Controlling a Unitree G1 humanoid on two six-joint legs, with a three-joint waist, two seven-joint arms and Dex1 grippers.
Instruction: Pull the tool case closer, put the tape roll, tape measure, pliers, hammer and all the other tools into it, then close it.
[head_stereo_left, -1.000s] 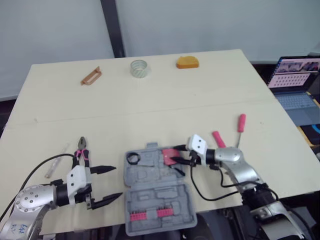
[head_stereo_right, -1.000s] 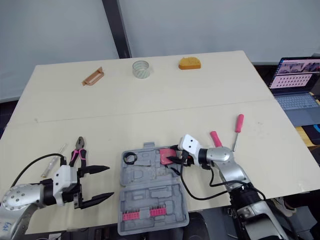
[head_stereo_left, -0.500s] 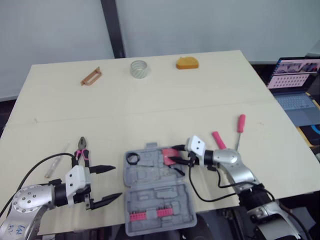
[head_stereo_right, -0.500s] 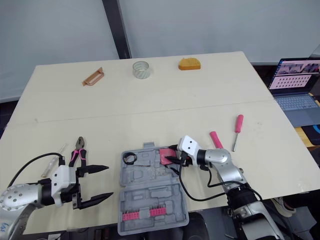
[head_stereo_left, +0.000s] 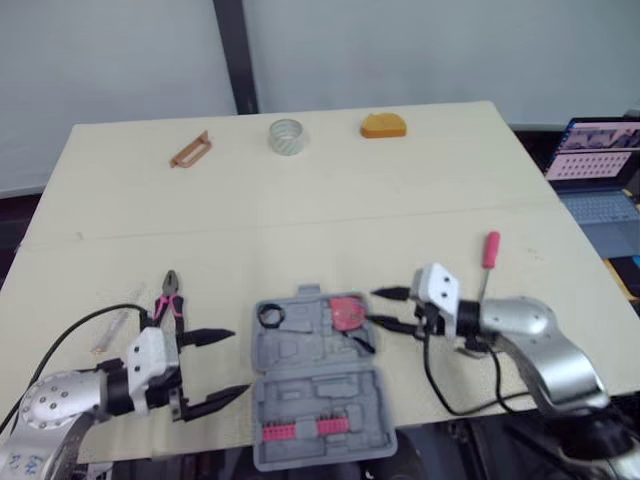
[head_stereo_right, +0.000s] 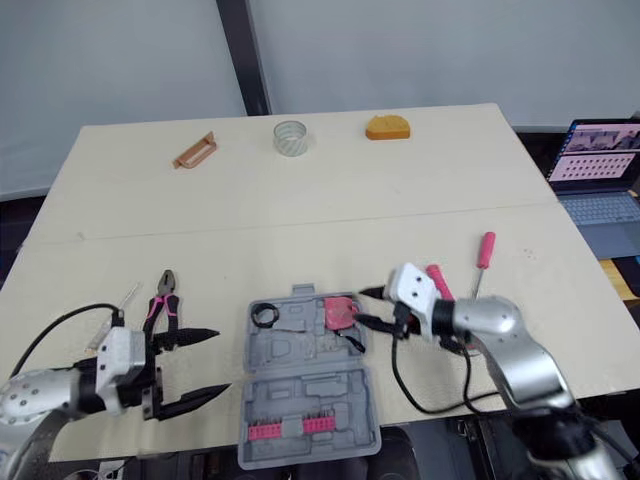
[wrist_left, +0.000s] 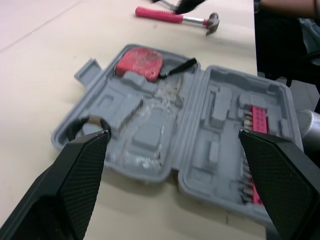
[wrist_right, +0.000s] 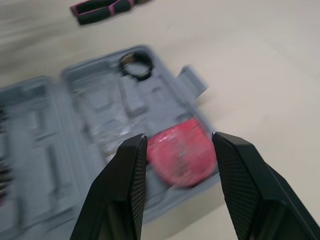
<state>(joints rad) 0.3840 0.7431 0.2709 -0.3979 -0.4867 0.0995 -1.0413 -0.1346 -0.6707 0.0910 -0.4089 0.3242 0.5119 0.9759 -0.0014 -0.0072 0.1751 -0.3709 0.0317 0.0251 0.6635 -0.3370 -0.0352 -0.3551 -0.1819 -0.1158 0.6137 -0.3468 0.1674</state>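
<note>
The grey tool case (head_stereo_left: 322, 390) lies open at the table's near edge. A red tape measure (head_stereo_left: 347, 312) rests in its far half, beside a small black ring (head_stereo_left: 268, 316). My right gripper (head_stereo_left: 378, 308) is part open, its tips just right of the tape measure and holding nothing. My left gripper (head_stereo_left: 235, 363) is open and empty, left of the case. Pink-handled pliers (head_stereo_left: 168, 300) lie just beyond it. The hammer's pink handle (head_stereo_right: 437, 280) pokes out behind my right gripper. At the far edge stands the clear tape roll (head_stereo_left: 287, 135).
A pink screwdriver (head_stereo_left: 488, 255) lies right of the hammer. A brown handle-shaped piece (head_stereo_left: 190, 150) and an orange piece (head_stereo_left: 384, 125) sit near the tape roll. A clear slim tool (head_stereo_left: 112, 328) lies at the near left. A laptop (head_stereo_left: 600, 160) stands off the table's right side.
My right gripper has drawn back to the right from the red tape measure, leaving it in the case. The camera shifted a little. My left gripper has stayed put.
</note>
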